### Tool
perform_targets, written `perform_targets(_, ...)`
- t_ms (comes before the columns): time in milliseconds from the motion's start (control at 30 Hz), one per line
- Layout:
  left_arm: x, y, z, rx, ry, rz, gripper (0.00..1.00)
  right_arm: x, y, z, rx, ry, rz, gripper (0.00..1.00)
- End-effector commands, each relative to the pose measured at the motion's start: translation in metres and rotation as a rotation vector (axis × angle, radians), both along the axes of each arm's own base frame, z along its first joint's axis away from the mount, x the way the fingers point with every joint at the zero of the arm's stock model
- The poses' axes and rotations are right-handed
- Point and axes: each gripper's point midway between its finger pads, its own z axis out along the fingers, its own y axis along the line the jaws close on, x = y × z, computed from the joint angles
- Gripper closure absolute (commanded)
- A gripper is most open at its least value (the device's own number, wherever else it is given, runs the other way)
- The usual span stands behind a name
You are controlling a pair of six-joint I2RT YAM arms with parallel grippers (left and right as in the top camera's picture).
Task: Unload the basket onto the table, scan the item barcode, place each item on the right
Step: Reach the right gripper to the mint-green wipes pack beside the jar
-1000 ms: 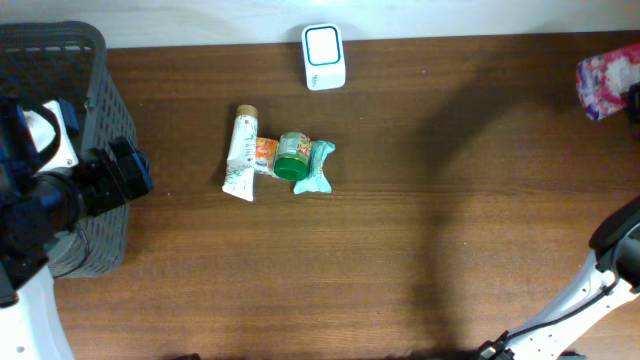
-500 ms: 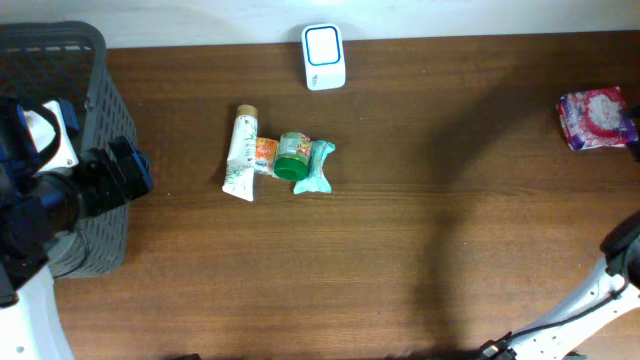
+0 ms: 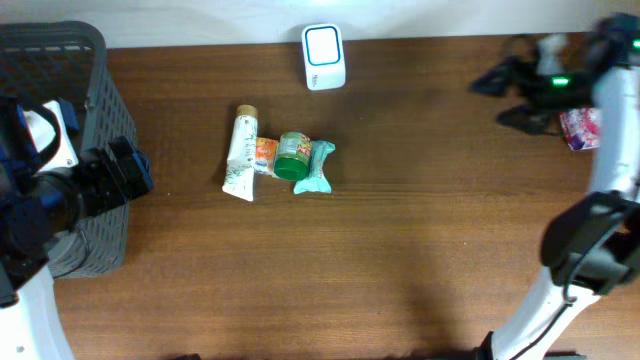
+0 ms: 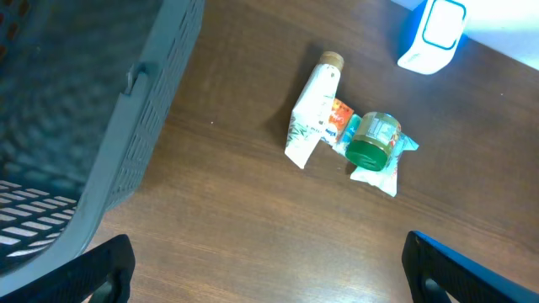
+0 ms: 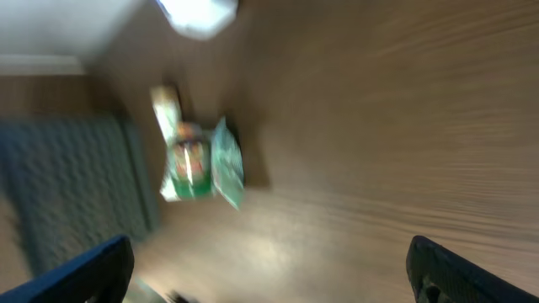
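One tube (image 3: 241,155), one jar (image 3: 293,158) and two packets (image 3: 318,172) are lying below one scanner (image 3: 324,57); left gripper (image 3: 130,172) and right gripper (image 3: 505,98) jaws are gaping.

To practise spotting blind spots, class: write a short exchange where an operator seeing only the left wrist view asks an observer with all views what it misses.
Operator: Anything on the table outside my frame?
Observer: Yes, a pink packet lies near the table's far right edge.
Operator: Where is the right hand?
Observer: It hangs beside that packet, open, holding nothing.
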Motion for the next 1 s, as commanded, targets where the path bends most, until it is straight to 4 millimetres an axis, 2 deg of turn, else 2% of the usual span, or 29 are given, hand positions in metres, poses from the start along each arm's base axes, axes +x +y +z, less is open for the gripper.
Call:
perform_targets(0, -0.001, 0.001, -0.001, -0.006, 0.002, 0.012, 0.01, -0.01, 0.068, -0.023, -0.151, 0.01, 0.221, 0.01)
perform_targets(67, -0.001, 0.001, -0.001, -0.006, 0.002, 0.013, 0.01, -0.015, 0.111, -0.029, -0.217, 0.0, 0.31, 0.01)
perform_targets(133, -0.001, 0.001, -0.001, -0.006, 0.002, 0.013, 0.01, -0.019, 0.143, -0.035, -0.303, 0.018, 0.31, 0.01)
perform_targets(267, -0.001, 0.001, -0.001, -0.006, 0.002, 0.013, 0.01, -0.021, 0.176, -0.043, -0.432, 0.033, 0.233, 0.01)
perform_targets(300, -0.001, 0.001, -0.001, -0.006, 0.002, 0.013, 0.01, -0.024, 0.191, -0.042, -0.425, 0.023, 0.244, 0.01)
perform_targets(433, -0.001, 0.001, -0.001, -0.006, 0.002, 0.013, 0.01, -0.034, 0.222, -0.041, -0.427, -0.019, 0.31, 0.01)
perform_targets(567, -0.001, 0.001, -0.001, -0.006, 0.002, 0.013, 0.01, -0.042, 0.245, -0.045, -0.422, -0.031, 0.35, 0.01)
perform_targets(800, -0.001, 0.001, -0.001, -0.006, 0.002, 0.013, 0.01, -0.056, 0.258, -0.078, -0.431, 0.07, 0.352, 0.01)
perform_targets(867, -0.001, 0.001, -0.001, -0.006, 0.002, 0.013, 0.01, -0.06, 0.261, -0.084, -0.435, 0.075, 0.364, 0.01)
perform_targets(967, -0.001, 0.001, -0.001, -0.006, 0.002, 0.013, 0.01, -0.055, 0.27, -0.086, -0.423, 0.038, 0.367, 0.01)
